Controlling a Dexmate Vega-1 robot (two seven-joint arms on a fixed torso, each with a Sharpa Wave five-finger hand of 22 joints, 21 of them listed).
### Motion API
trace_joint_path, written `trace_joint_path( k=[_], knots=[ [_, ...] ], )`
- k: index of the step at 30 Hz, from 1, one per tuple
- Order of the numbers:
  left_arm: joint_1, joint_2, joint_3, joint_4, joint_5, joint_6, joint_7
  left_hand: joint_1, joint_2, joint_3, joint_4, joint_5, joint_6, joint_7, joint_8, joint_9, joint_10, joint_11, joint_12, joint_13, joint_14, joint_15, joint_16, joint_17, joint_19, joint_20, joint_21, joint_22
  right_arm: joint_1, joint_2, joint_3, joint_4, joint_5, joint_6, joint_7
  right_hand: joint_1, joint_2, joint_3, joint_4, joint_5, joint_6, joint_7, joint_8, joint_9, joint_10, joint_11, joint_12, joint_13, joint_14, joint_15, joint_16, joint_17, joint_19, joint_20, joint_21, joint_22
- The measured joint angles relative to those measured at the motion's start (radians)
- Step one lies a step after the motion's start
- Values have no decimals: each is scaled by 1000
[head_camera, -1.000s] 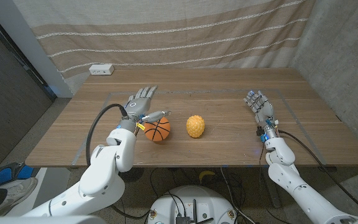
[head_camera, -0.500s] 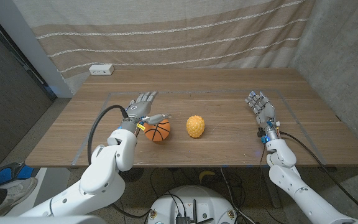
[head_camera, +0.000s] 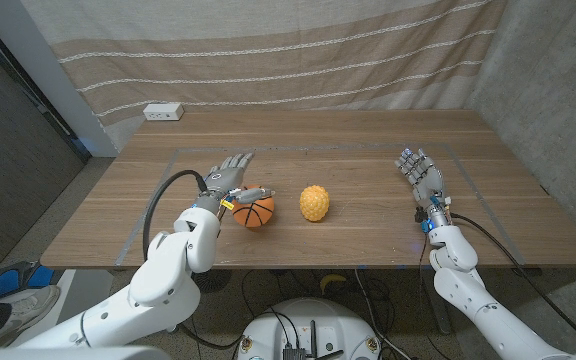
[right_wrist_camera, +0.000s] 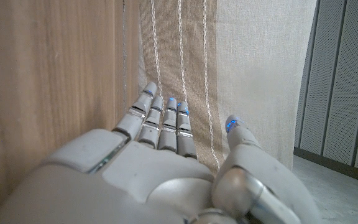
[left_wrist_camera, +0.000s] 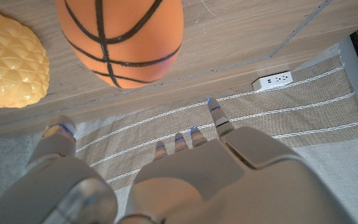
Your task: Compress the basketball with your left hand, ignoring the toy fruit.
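Observation:
An orange basketball with black lines sits on the wooden table, left of the middle. My left hand is just behind and to the left of it, fingers spread, thumb reaching over the ball's top; I cannot tell whether it touches. In the left wrist view the basketball lies beyond my left hand, apart from the fingers. A yellow bumpy toy fruit lies to the right of the ball, also seen as the toy fruit. My right hand stands open at the table's right side, holding nothing; in its wrist view the right hand has straight fingers.
A white power strip lies at the table's back left corner. A striped beige curtain hangs behind the table. A dark panel stands to the left.
My left hand has drawn a little closer to the basketball and its thumb now reaches over the ball. The ball, the toy fruit and the right hand have stayed put.

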State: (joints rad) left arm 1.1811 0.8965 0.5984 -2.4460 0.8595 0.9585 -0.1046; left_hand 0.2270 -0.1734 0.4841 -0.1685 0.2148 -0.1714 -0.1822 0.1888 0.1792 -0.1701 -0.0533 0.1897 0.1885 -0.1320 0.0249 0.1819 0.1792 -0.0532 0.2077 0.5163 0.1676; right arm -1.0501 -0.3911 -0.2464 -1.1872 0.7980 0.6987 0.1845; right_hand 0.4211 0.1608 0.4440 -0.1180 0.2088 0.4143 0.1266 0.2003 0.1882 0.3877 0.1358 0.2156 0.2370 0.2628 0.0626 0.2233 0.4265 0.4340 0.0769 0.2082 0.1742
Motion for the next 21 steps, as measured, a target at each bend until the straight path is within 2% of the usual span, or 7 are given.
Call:
trace_joint_path(
  k=[21],
  knots=[
    [-64,32,71,21,-22,40,-33,30,12,-7,-2,5,0,0,4,0,0,0,7,0,15,-4,8,-3,26,-1,-7,0,-4,2,1,4,-3,20,-2,0,0,-4,-4,0,4,4,0,0,5,5,0,0,4,4,0,-5,4,4,0,0]
  ],
)
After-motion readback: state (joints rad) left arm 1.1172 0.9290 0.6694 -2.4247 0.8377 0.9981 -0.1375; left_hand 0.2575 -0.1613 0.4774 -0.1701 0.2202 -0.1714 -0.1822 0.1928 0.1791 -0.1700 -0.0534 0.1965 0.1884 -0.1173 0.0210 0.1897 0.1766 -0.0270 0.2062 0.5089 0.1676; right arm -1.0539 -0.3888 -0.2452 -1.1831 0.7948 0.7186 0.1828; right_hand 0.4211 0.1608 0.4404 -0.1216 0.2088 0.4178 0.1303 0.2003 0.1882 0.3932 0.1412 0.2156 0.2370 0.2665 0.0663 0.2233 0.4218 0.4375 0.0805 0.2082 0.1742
